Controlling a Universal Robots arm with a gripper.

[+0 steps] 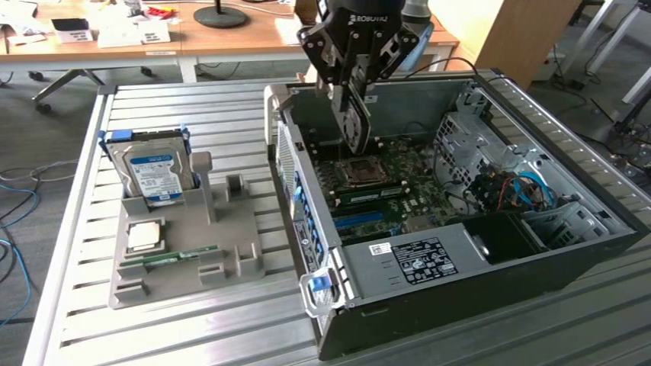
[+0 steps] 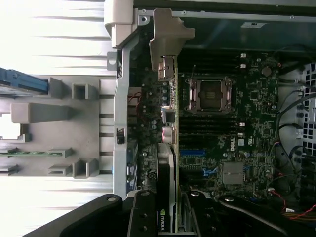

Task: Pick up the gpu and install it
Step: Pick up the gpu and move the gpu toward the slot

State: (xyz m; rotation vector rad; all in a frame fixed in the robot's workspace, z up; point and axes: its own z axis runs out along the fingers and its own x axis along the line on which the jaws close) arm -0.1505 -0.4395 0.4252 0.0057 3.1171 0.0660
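Robot arm's claw [image 1: 351, 91] pinches the graphics card [image 1: 354, 126] by its upper edge, holding it upright above the open computer case [image 1: 458, 305], well over the motherboard [image 1: 407, 171] and close to the case's rear wall. The case lies on its side on the slatted desk [image 1: 203, 328]. Toward the desk's edge at the exterior view's left, a grey holder [image 1: 239, 244] carries a hard drive [image 1: 152, 171] and a memory stick [image 1: 168, 259].
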